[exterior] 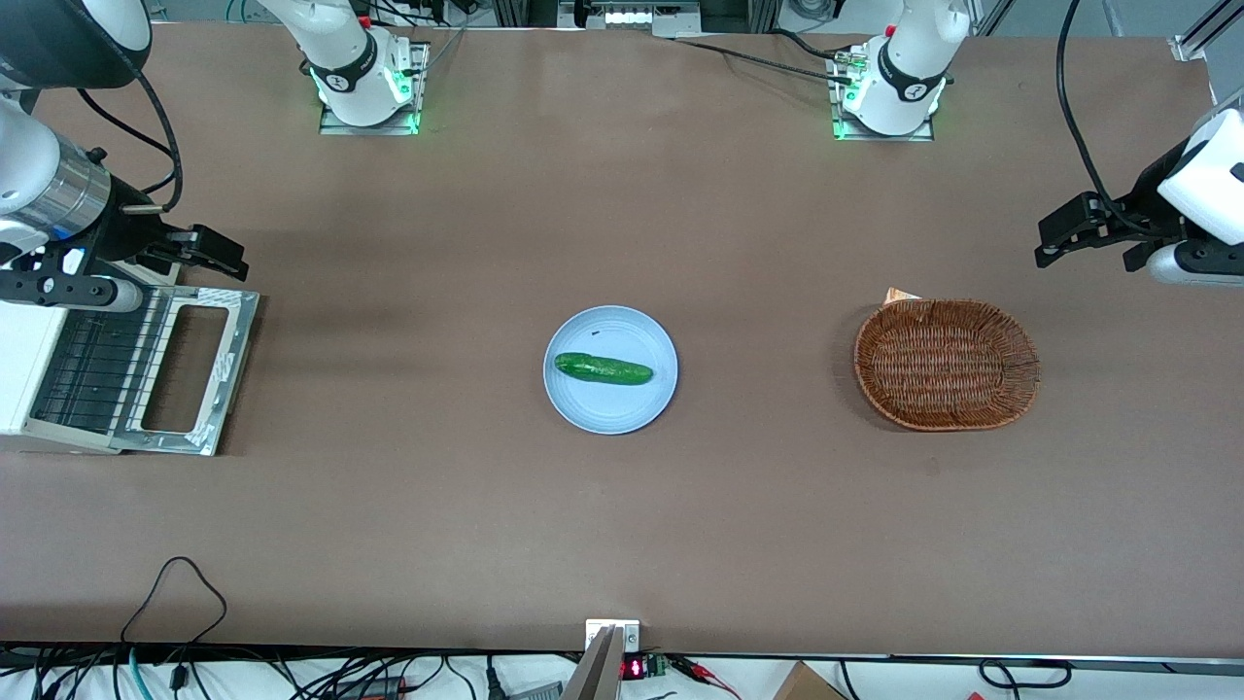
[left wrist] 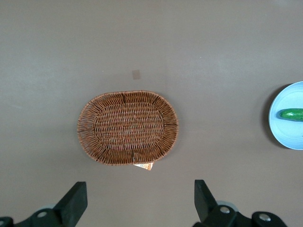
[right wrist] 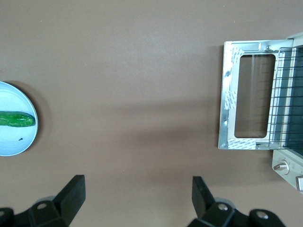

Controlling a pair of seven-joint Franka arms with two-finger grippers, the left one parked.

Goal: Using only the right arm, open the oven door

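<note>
1. The jaws of the gripper [exterior: 216,251] on the right arm [exterior: 53,190] are spread wide and pinch nothing; they hang above the surface [exterior: 622,506], a little farther from the front camera than the oven door [exterior: 185,369] and clear of it
2. The oven door lies folded down flat in front of the white toaster oven [exterior: 29,360], its wire rack [exterior: 92,365] exposed, so I judge the opening done and the step in hand to be the retreat
3. The next move calls only for lifting away without clipping the door
4. Well away from the oven door sits the blue plate [exterior: 610,413] with the cucumber [exterior: 603,368]
5. Farther still, toward the parked arm's end, the wicker basket [exterior: 947,364]
</note>
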